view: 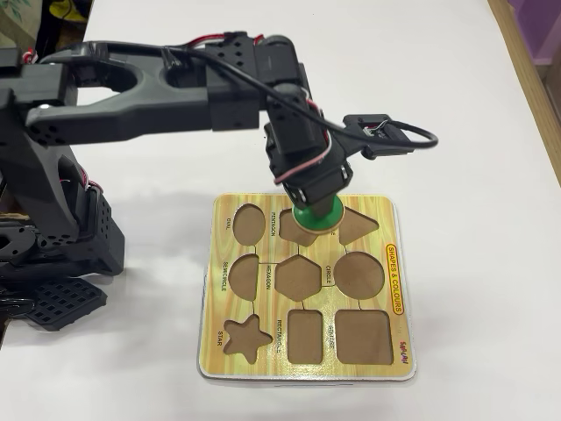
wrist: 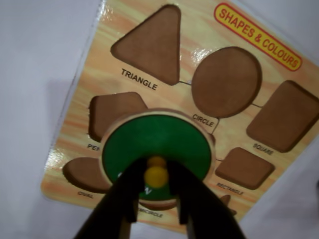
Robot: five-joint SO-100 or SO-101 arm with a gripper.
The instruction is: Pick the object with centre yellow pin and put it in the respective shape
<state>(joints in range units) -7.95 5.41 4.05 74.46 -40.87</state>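
Over the yellow puzzle board on the white table, the black arm reaches in from the left of the overhead view and bends down, its gripper carrying the green disc. In the wrist view the two dark fingers are drawn in close on either side of the yellow centre knob, pinching it, with the disc's pale rim showing around the green face. The disc looks lifted clear of the board and hangs over its pentagon recess, covering part of that and of the semicircle recess below. From above, the disc sits under the wrist near the board's top edge, between the oval recess and the triangle recess. The round recess labelled CIRCLE lies open and bare, up and to the right of the disc in the wrist view; in the overhead view that recess is lower and to the right of the disc, near but apart from it.
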